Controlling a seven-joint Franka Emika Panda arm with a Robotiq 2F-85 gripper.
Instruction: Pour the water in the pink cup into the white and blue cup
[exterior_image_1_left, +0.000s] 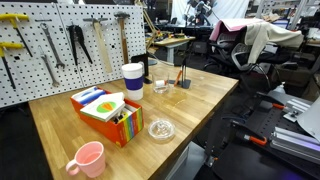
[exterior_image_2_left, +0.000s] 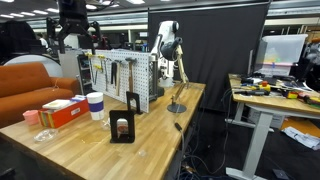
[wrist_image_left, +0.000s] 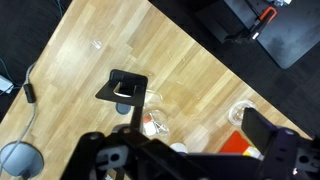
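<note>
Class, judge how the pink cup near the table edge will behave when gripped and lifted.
The pink cup looks rigid and smooth, so probably stiff but slippery. Short and wide, it likely resists tipping. Its side handle may make it twist in a grip.

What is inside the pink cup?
In an exterior view, the pink cup shows its pink inner wall. Whether it holds water is too small to tell.

No writing can be read anywhere; print on the orange box (exterior_image_1_left: 97, 126) is too small.
</note>
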